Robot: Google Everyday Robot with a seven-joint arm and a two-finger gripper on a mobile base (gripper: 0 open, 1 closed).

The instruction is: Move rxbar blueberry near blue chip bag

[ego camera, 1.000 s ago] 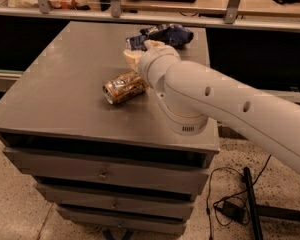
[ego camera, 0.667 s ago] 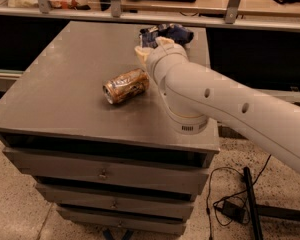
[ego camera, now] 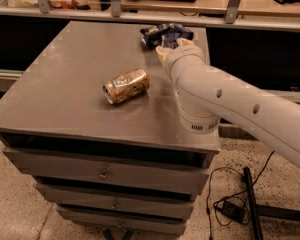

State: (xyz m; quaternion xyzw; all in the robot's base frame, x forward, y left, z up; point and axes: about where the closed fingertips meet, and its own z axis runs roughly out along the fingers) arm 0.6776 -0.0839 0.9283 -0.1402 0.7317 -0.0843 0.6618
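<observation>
The gripper (ego camera: 165,50) hangs at the table's (ego camera: 65,84) far edge, just beside the blue chip bag (ego camera: 174,32); it holds the rxbar blueberry. A dented gold can (ego camera: 126,85) lies on its side, apart.

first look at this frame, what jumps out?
The big white arm sweeps in from the right, with its gripper at the far edge of the grey cabinet top, right by the blue chip bag. Next comes the dented gold can, lying on its side mid-top. The rxbar blueberry can be made out; the gripper holds it.
</observation>
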